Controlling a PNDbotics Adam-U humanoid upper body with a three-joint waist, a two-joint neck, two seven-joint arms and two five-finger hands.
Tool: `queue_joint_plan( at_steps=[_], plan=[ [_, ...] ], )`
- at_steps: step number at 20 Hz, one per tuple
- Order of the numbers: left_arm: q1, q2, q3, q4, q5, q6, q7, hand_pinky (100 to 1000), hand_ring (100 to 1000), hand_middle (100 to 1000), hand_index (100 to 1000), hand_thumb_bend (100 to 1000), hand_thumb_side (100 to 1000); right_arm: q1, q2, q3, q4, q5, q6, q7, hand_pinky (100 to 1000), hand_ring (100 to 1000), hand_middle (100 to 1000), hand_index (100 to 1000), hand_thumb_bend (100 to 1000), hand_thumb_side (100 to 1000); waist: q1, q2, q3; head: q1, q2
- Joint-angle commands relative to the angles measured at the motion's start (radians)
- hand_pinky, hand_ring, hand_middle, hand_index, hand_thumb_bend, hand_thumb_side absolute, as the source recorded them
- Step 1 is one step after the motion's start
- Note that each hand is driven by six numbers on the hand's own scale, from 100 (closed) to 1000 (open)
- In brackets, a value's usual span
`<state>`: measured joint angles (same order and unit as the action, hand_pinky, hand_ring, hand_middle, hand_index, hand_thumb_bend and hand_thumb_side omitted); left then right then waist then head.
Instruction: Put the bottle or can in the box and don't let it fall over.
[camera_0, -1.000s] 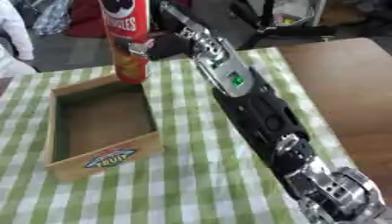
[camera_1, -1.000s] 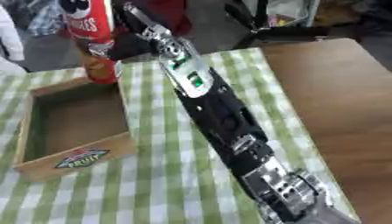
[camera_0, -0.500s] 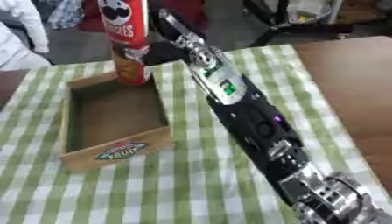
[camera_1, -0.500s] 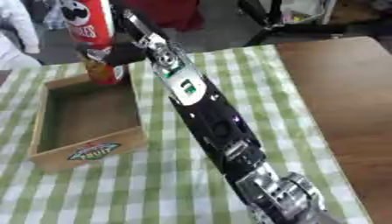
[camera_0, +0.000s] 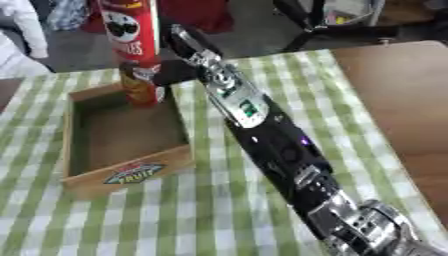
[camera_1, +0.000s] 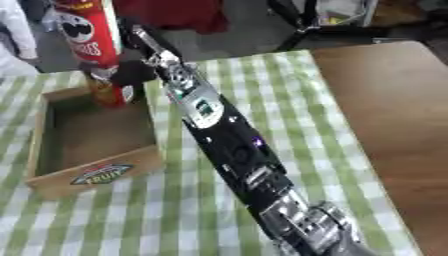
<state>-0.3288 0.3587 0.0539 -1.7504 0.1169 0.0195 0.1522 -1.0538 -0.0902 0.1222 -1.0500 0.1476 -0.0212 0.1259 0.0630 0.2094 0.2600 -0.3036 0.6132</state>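
Note:
A tall red chip can (camera_0: 133, 50) is held upright at the far end of a wooden box (camera_0: 122, 177) with a fruit label on its front. My right hand (camera_0: 166, 72) is curled round the can's lower half, its long black arm running up from the lower right. The can's base shows inside the box near the far wall, held above the box floor. My left hand shows in neither view.
The box sits on a green and white checked cloth (camera_0: 210, 210). Bare brown tabletop (camera_0: 402, 100) lies to the right. Beyond the far edge are a black chair base (camera_0: 332, 20) and some fabric.
The whole picture has shifted and tilted, so the camera has moved. The can is now lower, at the box's far end, still in my right hand.

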Motion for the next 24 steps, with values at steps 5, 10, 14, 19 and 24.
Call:
queue_joint_plan(
  at_steps=[5, 10, 14, 19, 24],
  plan=[
    [-0.015, 0.016, 0.024, -0.019, -0.004, -0.001, 0.014, 804, 861, 835, 823, 100, 706, -0.018, 0.010, -0.011, 0.024, 0.034, -0.010, -0.025, 941, 463, 386, 323, 101, 100, -0.005, 0.008, 0.055, -0.068, -0.018],
    [-0.021, 0.014, 0.026, -0.024, -0.002, -0.002, 0.017, 804, 861, 835, 820, 100, 697, -0.016, 0.013, -0.008, 0.049, 0.070, -0.024, -0.042, 940, 480, 405, 343, 163, 100, -0.010, 0.012, 0.068, -0.084, -0.021],
    [-0.025, 0.014, 0.025, -0.025, -0.003, -0.002, 0.017, 804, 861, 835, 820, 100, 703, -0.010, 0.014, 0.000, 0.067, 0.108, -0.036, -0.009, 918, 668, 566, 542, 218, 100, -0.011, 0.014, 0.067, -0.071, -0.024],
    [-0.029, 0.015, 0.024, -0.027, -0.005, -0.002, 0.016, 804, 861, 836, 820, 100, 702, -0.006, 0.014, 0.003, 0.089, 0.154, -0.010, 0.073, 993, 1000, 915, 900, 196, 464, -0.010, 0.013, 0.064, -0.060, -0.017],
    [-0.029, 0.015, 0.025, -0.027, -0.005, -0.001, 0.016, 804, 862, 836, 820, 100, 702, -0.004, 0.010, -0.015, 0.074, 0.187, -0.005, 0.081, 993, 1000, 916, 905, 184, 567, -0.011, 0.011, 0.061, -0.052, -0.011]
  ],
)
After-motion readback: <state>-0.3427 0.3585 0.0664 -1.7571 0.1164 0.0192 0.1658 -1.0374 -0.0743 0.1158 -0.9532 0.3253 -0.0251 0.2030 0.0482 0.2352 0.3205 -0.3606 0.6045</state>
